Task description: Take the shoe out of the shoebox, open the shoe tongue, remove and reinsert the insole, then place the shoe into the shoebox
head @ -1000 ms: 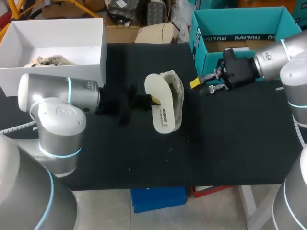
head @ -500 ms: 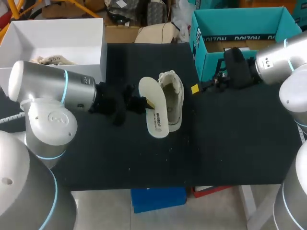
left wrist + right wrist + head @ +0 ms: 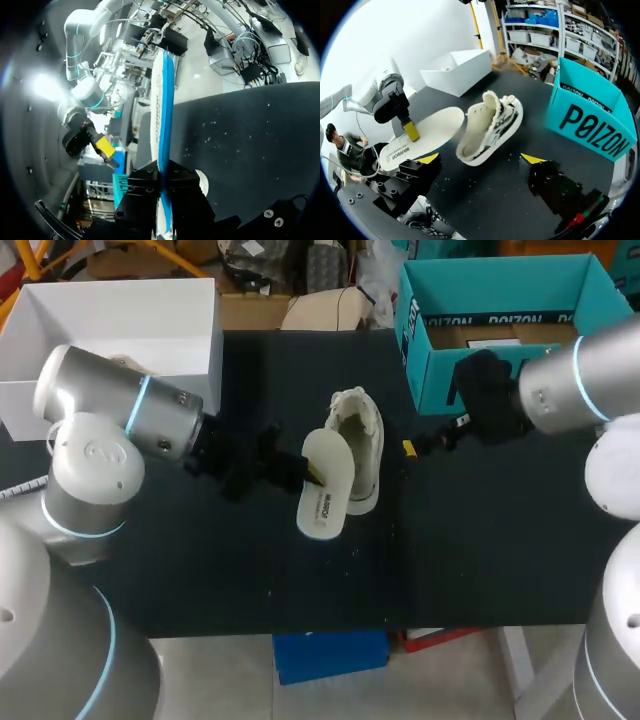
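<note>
A white sneaker [image 3: 358, 443] stands upright on the black table, with its opening turned to my right gripper in the right wrist view, where the sneaker [image 3: 490, 125] is just ahead of the fingers. The cream insole [image 3: 323, 490] is out of the shoe and hangs beside it, pinched at one edge by my left gripper [image 3: 315, 473]. In the left wrist view the insole [image 3: 165, 100] stands edge-on with a blue underside, and the left gripper [image 3: 164, 175] is shut on it. My right gripper [image 3: 418, 444] [image 3: 480, 160] is open and empty, to the right of the shoe. The teal shoebox [image 3: 500, 310] stands at the back right.
A white open box [image 3: 120, 330] with another sneaker inside stands at the back left. The black table [image 3: 480, 540] runs out to its front edge, in front of the shoe. In the right wrist view the teal shoebox [image 3: 592, 120] is beside my right finger.
My left arm has swung, drawing the insole toward the table's front. My right arm has turned and its gripper has come slightly forward.
</note>
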Motion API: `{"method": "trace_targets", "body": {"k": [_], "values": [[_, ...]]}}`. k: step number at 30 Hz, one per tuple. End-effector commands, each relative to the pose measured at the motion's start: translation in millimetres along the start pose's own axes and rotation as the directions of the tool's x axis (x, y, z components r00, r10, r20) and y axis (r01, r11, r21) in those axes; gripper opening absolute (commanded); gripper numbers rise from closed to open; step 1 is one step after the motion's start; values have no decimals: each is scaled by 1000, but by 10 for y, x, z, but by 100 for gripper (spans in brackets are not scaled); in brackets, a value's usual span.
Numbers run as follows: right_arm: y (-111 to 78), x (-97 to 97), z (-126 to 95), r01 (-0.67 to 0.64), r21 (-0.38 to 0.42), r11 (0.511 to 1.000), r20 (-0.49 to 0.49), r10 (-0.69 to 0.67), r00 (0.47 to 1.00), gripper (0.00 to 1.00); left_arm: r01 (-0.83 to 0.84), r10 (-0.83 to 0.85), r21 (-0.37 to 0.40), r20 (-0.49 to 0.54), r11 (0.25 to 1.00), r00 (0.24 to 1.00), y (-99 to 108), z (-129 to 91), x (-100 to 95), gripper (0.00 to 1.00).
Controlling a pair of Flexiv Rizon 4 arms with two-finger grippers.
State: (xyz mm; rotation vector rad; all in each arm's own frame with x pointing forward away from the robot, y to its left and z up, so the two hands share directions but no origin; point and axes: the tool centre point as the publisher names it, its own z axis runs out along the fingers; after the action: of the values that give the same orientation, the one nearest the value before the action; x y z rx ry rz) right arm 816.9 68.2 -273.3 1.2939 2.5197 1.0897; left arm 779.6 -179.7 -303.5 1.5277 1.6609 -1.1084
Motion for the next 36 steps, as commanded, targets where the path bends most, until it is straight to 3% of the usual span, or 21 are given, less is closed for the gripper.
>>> {"method": "trace_targets", "body": {"k": [1, 9, 15, 28, 36], "values": [[-137, 62, -15, 21, -54, 998, 57, -18, 998, 100, 2, 0, 30, -62, 1000, 998, -17, 30, -24, 0], [-159, 83, 9, 51, -72, 996, 37, -49, 998, 100, 47, -39, 64, -127, 997, 991, -103, 86, 108, 0], [-159, 83, 9, 51, -72, 996, 37, -49, 998, 100, 77, -56, 155, -133, 985, 989, -81, 115, 149, 0], [-159, 83, 9, 51, -72, 996, 37, -49, 998, 100, 32, 33, 275, -229, 961, 973, 216, 319, 29, 0], [-159, 83, 9, 51, -72, 996, 37, -49, 998, 100, 80, 5, 306, -269, 949, 963, 316, 411, 78, 0]]}}
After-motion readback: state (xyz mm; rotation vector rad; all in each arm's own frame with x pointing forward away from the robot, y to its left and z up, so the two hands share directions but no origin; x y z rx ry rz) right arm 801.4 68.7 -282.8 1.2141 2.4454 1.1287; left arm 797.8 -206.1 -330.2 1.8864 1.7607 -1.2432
